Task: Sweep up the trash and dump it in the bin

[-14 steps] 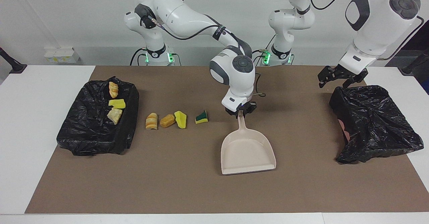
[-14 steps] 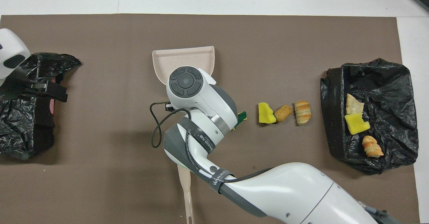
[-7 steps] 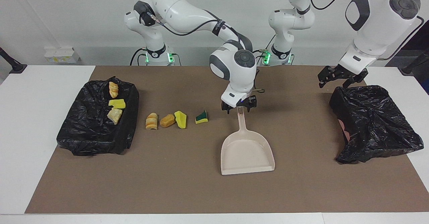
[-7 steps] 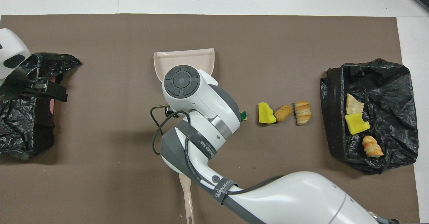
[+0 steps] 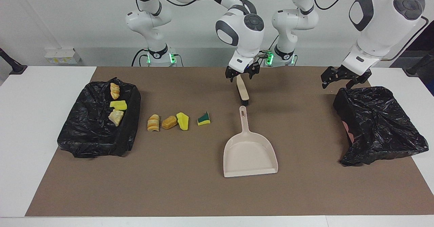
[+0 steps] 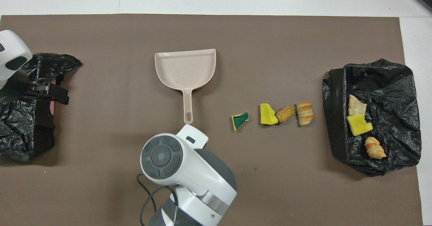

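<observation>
Two arms stand over the brown mat (image 5: 190, 193). We see the right gripper (image 5: 242, 74) raised at the middle of the table, fingers spread and holding nothing; straight below its fingertips lies a small brush (image 5: 242, 92), black bristles pointing away from the robots. The beige dustpan (image 5: 250, 154) lies flat on the mat, free of any grip, its handle end just past the brush from those fingertips and its open mouth turned away from the robots.

Our left gripper (image 5: 343, 78) hangs with fingers apart over the rim facing the middle of the table, on a bin lined with a black bag (image 5: 376, 121); we see nothing inside it.

Toward the right arm's end from the right fingers, four scraps lie in a row on the mat: a green-and-yellow sponge wedge (image 5: 204, 118), a yellow sponge chunk (image 5: 183, 121), and two tan bread-like lumps (image 5: 161, 122). A second black-lined bin (image 5: 91, 135) holds three scraps (image 5: 116, 104).
</observation>
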